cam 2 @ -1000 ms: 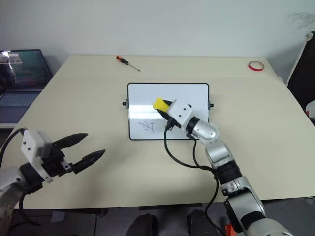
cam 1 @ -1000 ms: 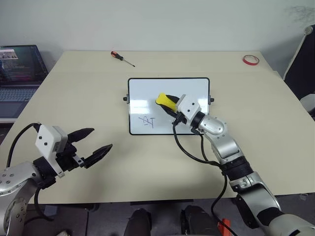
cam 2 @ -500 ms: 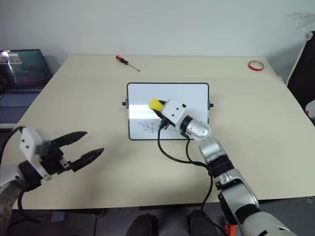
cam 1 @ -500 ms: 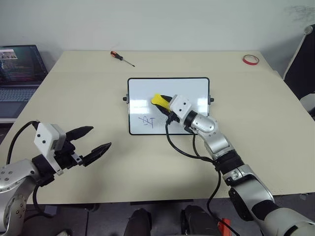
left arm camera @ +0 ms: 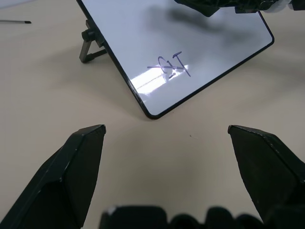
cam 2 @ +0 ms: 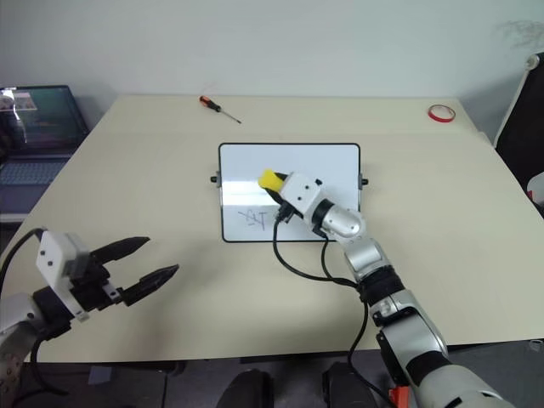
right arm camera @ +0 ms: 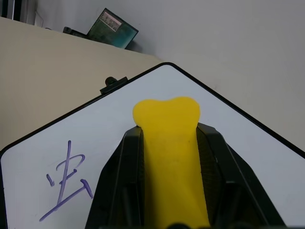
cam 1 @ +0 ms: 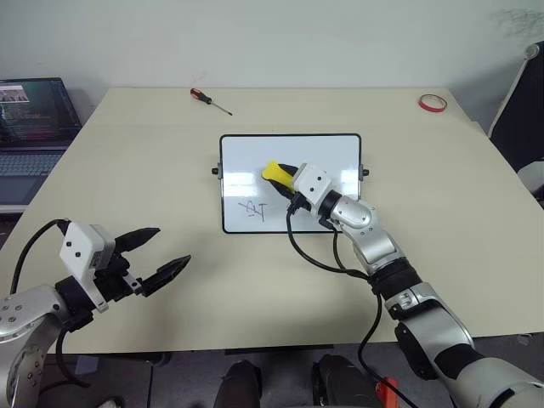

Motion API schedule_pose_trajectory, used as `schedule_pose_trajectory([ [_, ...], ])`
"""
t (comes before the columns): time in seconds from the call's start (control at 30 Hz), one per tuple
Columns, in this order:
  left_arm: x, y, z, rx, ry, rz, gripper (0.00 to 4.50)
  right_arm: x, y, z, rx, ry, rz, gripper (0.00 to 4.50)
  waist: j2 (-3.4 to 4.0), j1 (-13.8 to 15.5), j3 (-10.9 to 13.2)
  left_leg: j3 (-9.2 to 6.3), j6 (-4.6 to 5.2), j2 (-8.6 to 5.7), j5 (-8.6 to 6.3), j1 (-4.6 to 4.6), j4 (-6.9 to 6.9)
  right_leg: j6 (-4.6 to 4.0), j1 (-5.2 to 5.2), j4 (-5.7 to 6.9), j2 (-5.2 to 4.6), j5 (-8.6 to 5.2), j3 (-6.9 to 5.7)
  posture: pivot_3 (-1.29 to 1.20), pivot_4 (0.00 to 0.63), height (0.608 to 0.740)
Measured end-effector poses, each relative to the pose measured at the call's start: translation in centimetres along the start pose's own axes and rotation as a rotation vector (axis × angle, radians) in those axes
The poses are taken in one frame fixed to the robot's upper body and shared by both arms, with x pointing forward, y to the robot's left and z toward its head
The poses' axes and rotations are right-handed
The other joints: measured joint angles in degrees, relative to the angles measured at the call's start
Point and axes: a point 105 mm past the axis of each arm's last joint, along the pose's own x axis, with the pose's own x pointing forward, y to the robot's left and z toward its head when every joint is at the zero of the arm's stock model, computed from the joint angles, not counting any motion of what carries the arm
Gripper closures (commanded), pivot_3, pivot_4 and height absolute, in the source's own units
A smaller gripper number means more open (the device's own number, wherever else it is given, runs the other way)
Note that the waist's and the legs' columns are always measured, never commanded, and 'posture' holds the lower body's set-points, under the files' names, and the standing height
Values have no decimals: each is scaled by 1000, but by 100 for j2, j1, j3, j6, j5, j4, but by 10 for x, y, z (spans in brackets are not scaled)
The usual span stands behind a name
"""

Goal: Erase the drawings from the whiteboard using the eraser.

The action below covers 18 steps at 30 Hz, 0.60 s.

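Note:
The whiteboard (cam 1: 246,157) lies in the middle of the table, its black frame and side knobs in view. One of the drawings, a blue scribble (cam 1: 253,209), sits in the board's near-left corner and also shows in the wrist views (left arm camera: 170,65) (right arm camera: 66,181). My right gripper (cam 1: 285,176) is shut on the yellow eraser (cam 1: 274,171), whose tip juts out over the board's middle (right arm camera: 167,112), up and to the right of the scribble. Whether the eraser touches the board I cannot tell. My left gripper (cam 1: 170,246) hovers open and holds nothing near the table's front-left edge, short of the board (left arm camera: 167,131).
A red-handled screwdriver (cam 1: 210,99) lies at the table's far side, left of centre. A red tape ring (cam 1: 432,103) sits at the far right corner. A laptop (cam 1: 30,127) stands on a surface to the left of the table, and a chair (cam 1: 523,110) to its right.
My right forearm has swung slightly to the left, with the eraser staying over the board's middle. The blue scribble looks the same. The left gripper stays open in about the same place.

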Motion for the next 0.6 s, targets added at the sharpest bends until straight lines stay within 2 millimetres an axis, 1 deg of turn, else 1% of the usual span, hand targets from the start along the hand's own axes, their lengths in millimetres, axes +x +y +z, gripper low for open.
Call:
schedule_pose_trajectory([
  [0.2,-2,0,-2,-3,7,3,0,-5,7,-3,14,2,6,3350,0,0,0,-2,0,0,0,0,0,0,0,0,0,0,1,0,150,740],
  [0.33,-6,3,-1,3,6,17,0,-4,6,1,7,-10,8,3350,0,0,0,-4,0,1,0,0,-1,0,-1,0,0,0,0,0,150,740],
  [0.6,-6,4,3,14,-3,16,0,-4,6,1,9,-10,7,3350,1,-1,1,-3,0,0,0,0,-1,0,-1,0,0,0,0,0,150,740],
])
